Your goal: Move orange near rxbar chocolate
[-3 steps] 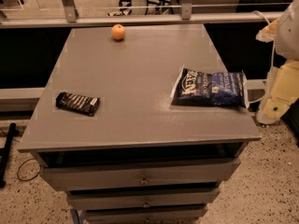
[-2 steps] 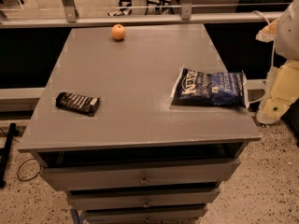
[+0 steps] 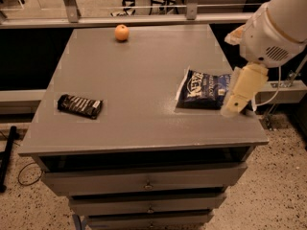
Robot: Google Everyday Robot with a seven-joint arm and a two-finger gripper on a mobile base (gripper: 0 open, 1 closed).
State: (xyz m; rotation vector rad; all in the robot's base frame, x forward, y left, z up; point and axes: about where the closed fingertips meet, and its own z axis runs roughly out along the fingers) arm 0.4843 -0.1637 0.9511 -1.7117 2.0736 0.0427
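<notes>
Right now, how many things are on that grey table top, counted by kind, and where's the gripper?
Fruit: 1, the orange by the far edge of the table.
Snack bars: 1, the dark-wrapped snack bar near the left edge.
Chip bags: 1, the blue chip bag on the right side.
Total: 3.
The gripper hangs over the bag's right end.

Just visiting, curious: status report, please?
The gripper hangs right, over the chip bag. The orange untouched at far edge; the rxbar chocolate front left. Nothing between them.
</notes>
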